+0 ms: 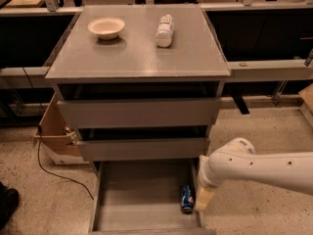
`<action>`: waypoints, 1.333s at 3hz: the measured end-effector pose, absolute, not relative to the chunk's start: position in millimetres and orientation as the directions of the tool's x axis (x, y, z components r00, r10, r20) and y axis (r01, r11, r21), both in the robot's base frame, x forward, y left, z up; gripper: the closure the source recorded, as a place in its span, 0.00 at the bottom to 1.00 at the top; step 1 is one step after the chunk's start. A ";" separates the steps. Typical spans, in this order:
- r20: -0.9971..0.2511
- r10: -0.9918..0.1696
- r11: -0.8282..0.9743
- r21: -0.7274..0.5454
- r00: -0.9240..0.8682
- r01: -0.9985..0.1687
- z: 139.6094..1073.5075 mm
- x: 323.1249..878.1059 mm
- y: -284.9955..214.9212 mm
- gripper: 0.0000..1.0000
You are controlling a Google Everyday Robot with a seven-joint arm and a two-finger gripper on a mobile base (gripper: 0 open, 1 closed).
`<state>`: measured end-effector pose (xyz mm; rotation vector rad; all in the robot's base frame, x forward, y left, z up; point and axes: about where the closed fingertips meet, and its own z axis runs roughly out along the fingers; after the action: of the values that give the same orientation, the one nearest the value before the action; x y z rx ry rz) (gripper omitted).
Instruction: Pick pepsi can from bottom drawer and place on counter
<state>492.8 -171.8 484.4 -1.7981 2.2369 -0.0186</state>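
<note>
The pepsi can [187, 198] lies on its side at the right edge of the open bottom drawer [142, 195], against the right wall. The counter [142, 45] tops the grey cabinet and carries a white bowl and a white bottle. My gripper [203, 199] hangs at the end of the white arm just right of the can, at the drawer's right wall, close beside the can.
A white bowl [106, 27] and a white bottle [165, 31] lie on the counter. Two closed grey drawers [139, 112] sit above the open one. A cardboard box [55, 131] and a black cable [49, 170] are at the left. Wooden benches stand behind.
</note>
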 end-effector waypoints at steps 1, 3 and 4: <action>-0.232 -0.951 0.242 -0.156 -0.203 -0.958 452.1 492.6 -170.8 0.00; -0.291 -0.932 0.259 -0.124 -0.215 -0.958 419.0 491.3 -152.3 0.00; -0.286 -0.935 0.257 -0.144 -0.208 -0.956 420.7 492.5 -153.4 0.00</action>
<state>492.5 -153.4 420.7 -1.7399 2.2197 0.0910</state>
